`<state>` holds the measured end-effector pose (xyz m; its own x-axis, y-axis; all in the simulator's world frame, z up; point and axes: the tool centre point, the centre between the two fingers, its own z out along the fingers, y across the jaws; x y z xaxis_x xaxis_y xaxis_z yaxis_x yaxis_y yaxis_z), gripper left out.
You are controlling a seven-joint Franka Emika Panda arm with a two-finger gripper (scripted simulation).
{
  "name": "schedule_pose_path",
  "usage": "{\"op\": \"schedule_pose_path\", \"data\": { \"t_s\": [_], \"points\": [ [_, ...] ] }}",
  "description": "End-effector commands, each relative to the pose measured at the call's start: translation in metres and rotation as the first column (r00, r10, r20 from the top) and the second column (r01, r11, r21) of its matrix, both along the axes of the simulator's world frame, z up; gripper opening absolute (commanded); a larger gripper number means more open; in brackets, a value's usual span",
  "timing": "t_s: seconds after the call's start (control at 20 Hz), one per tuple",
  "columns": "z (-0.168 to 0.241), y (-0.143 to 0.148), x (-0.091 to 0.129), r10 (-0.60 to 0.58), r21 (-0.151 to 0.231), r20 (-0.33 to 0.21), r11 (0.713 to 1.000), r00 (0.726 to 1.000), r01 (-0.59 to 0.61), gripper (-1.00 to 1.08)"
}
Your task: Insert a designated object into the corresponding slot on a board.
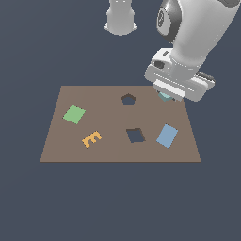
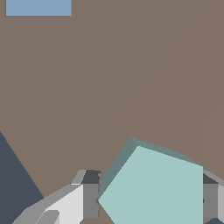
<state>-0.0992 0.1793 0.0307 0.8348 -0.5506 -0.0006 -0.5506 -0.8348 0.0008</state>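
The pale teal pentagon block (image 2: 153,188) sits between my fingers (image 2: 91,194), which touch it on both sides, so the gripper (image 2: 151,199) is shut on it. In the exterior view only a sliver of the block (image 1: 164,97) shows under the hand, at the far corner of the brown board (image 1: 113,150) on the exterior view's right. The gripper (image 1: 166,98) is over that corner. The dark pentagon slot (image 1: 128,99) lies open near the board's far edge, well toward the exterior view's left of the block. Whether the block is off the board I cannot tell.
A dark square cutout (image 1: 135,135) lies near the board's middle. Beside it rests a flat light-blue tile (image 1: 167,135), also visible from the wrist (image 2: 38,7). A green tile (image 1: 74,114) and an orange letter E (image 1: 92,139) lie toward the exterior view's left.
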Motion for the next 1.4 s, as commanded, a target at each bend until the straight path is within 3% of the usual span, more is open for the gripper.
{"op": "schedule_pose_path", "data": {
  "t_s": [0.0,0.85,1.35],
  "points": [
    [-0.001,0.000,0.000,0.000,0.000,0.001,1.000,1.000,0.000,-1.00],
    [0.003,-0.001,0.000,0.006,0.000,0.001,1.000,1.000,-0.006,-1.00],
    [0.004,-0.016,-0.005,0.102,0.000,0.001,0.995,0.995,-0.102,-1.00]
  ]
}}
